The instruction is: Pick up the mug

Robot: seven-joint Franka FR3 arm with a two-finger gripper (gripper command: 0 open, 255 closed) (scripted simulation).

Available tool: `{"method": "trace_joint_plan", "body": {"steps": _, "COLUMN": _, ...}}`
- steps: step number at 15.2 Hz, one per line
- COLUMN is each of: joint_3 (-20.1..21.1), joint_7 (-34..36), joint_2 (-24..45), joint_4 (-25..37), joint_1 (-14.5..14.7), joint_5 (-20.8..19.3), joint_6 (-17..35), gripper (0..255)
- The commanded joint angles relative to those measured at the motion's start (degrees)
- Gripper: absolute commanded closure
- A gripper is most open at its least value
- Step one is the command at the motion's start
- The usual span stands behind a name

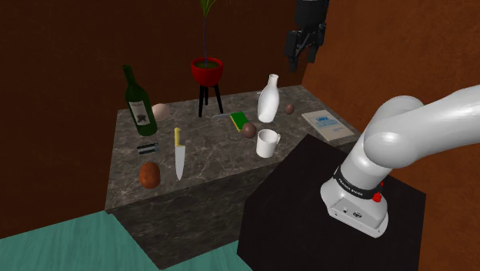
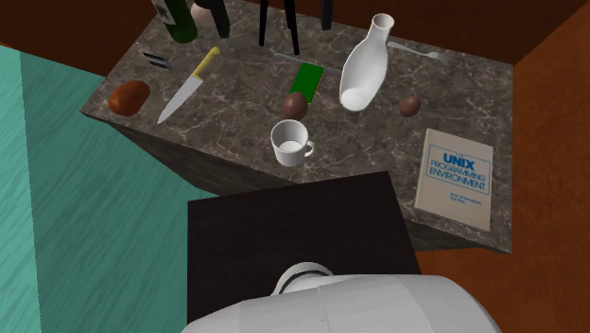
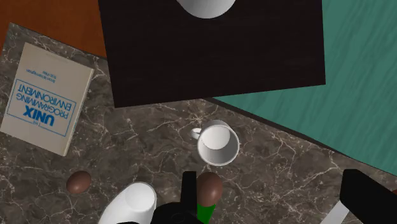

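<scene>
At the lower right of the shoulder view, the dark box stand (image 1: 300, 192) is seen. Just beyond it, near the front edge of the grey marble-patterned table (image 1: 211, 165), the white handled mug (image 1: 267, 143) is found upright and untouched. Nothing of the task can be judged done: approach, descent, grasp and lift are all left. A brown egg-shaped object (image 1: 248, 129) is set just beside the mug, a white narrow-necked vase (image 1: 268, 98) behind. Farthest, at the upper edge, the all-black two-finger gripper (image 1: 302, 54) is held high, well above the mug, fingers apart and empty.
</scene>
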Motion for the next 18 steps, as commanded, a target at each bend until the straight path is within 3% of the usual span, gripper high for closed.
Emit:
{"method": "trace_joint_plan", "body": {"steps": 1, "joint_3": 0.0, "joint_7": 0.0, "joint_2": 0.0, "joint_4": 0.0, "joint_1": 0.0, "joint_5": 0.0, "joint_6": 0.0, "gripper": 0}}
{"method": "trace_joint_plan", "body": {"steps": 10, "joint_3": 1.48, "joint_7": 2.39, "joint_2": 4.42, "joint_4": -14.4, "joint_1": 0.2, "joint_5": 0.81, "joint_6": 19.37, "gripper": 0}}
{"method": "trace_joint_plan", "body": {"steps": 18, "joint_3": 3.07, "joint_7": 4.85, "joint_2": 16.76, "joint_4": -21.89, "joint_1": 0.09, "joint_5": 1.0, "joint_6": 39.67, "gripper": 0}}
